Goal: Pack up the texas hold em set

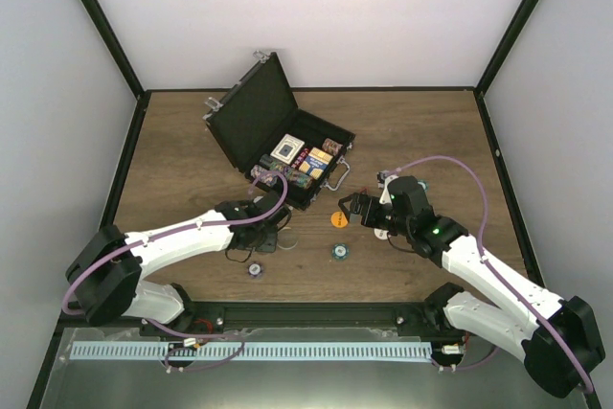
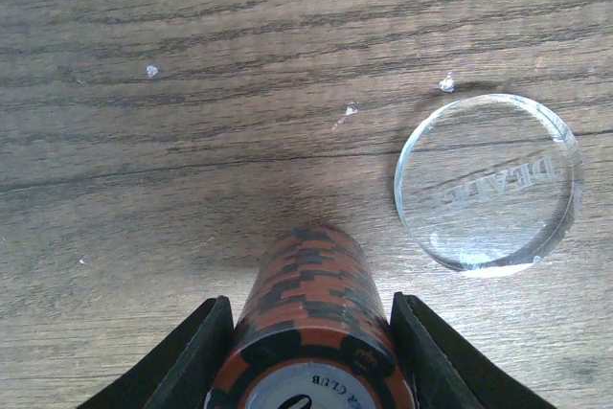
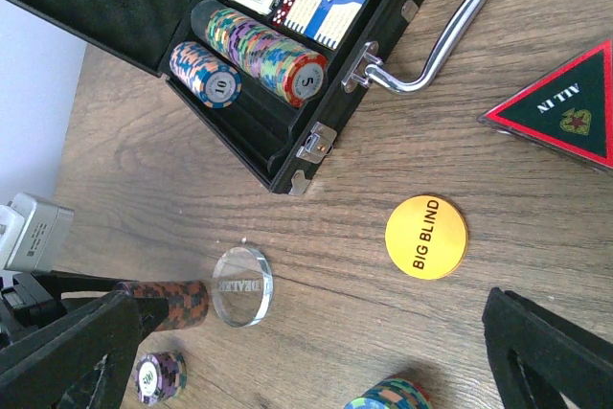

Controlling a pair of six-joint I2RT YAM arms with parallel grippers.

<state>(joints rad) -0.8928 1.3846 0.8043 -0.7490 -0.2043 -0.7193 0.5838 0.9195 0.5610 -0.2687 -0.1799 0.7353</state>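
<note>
I'm partway through gathering the loose pieces, and the step in hand is picking a roll of chips [image 2: 306, 280] off the table [image 1: 421, 131]. The roll stands on its end, orange and black, near the front edge and a little left of centre. My left claw [image 2: 311, 342] is pinching it, with one finger against each flank as far as the wrist view lets me judge. Just beside it lies the clear dealer button [image 2: 488, 179], flat on the wood and not touching the roll. The briefcase [image 1: 254, 117] sits toward the back edge, about the middle, with its lid propped up. The card decks [image 1: 287, 148] are already in their slots, and two rows of chips [image 3: 263, 50] lie in the front trough, with room left in it by my reckoning. My right claw [image 1: 349, 208] hangs spread wide and empty over the wood between the middle and the right edge, close to the orange button [image 3: 426, 237]. The triangular marker [image 3: 565, 107] lies flat just beyond the case handle. Two stacks of chips wait near the front edge, a purple and white one [image 1: 255, 269] and a greenish one [image 1: 339, 250]. Next I would lift the roll straight up and keep it level so the stack doesn't fan apart. Then I would carry it back to the case and lay it into the open trough alongside the other rows. The dealer button is close enough that a sloppy lift could nudge it.
</note>
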